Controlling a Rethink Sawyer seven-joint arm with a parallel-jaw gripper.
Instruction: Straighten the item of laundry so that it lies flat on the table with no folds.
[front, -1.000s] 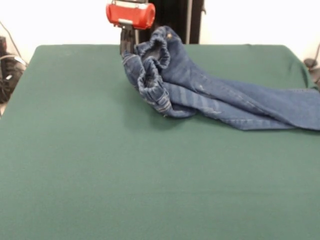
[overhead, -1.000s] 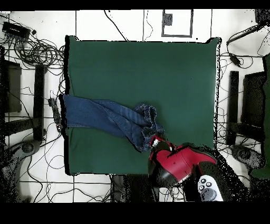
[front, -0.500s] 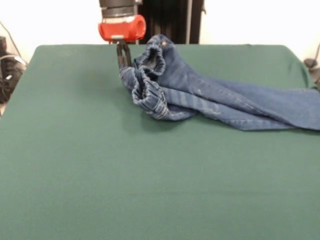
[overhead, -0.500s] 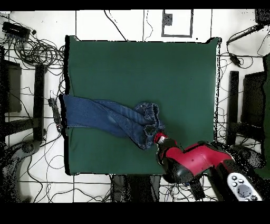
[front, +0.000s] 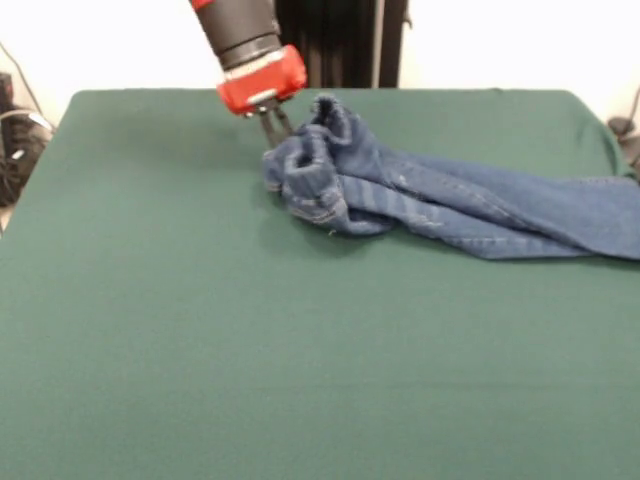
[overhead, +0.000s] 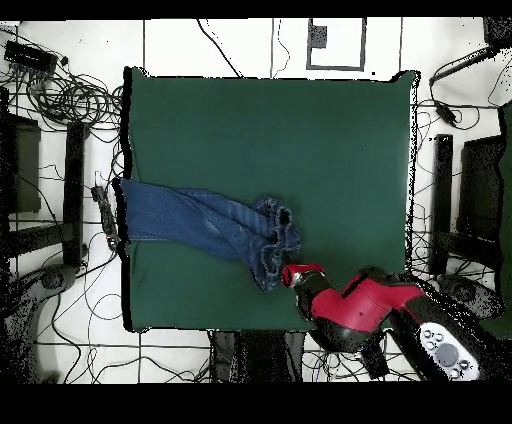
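The item of laundry (front: 450, 200), a small pair of blue jeans, lies crumpled on the green table (front: 250, 350). Its waistband is bunched in a heap at the back middle, and its legs trail right to the table's edge. My gripper (front: 273, 135) comes down at the heap's left side, shut on the waistband's edge. From overhead the item of laundry (overhead: 195, 220) runs from the table's left edge to the bunched waist, with my gripper (overhead: 289, 270) at that end, near the table's (overhead: 300, 130) bottom edge.
Cables (overhead: 60, 95) and dark stands (overhead: 75, 190) crowd the floor left of the table, with more stands (overhead: 442, 200) on its right. A dark pillar (front: 340, 40) rises behind the table in the front view.
The gripper has come lower and shifted right in the front view, drawing the waistband with it. The raised waist heap has sunk and bunched tighter. The arm has tilted.
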